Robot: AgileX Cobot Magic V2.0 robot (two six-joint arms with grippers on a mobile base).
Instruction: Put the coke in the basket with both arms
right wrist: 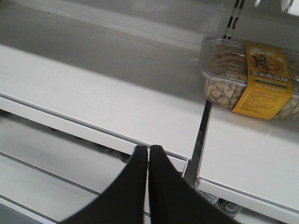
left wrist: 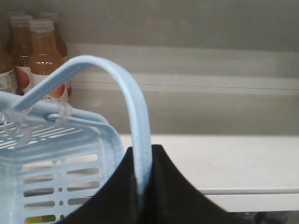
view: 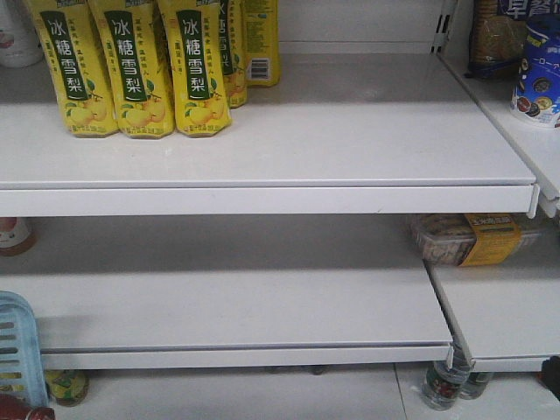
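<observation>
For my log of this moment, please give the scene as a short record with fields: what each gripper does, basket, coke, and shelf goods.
left gripper: shut on the thin hoop handle of the light-blue slotted plastic basket
right gripper: shut, holding nothing, before the white shelf
coke: a red cap, possibly it, at the front view's lower left corner
upper shelf: yellow pear-drink bottles
right shelf: clear plastic biscuit box with yellow label

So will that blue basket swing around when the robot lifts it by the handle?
Probably a bit: the left gripper pinches only the thin hoop handle, so the basket can likely swing. Its slotted plastic walls look light but fairly stiff.
</observation>
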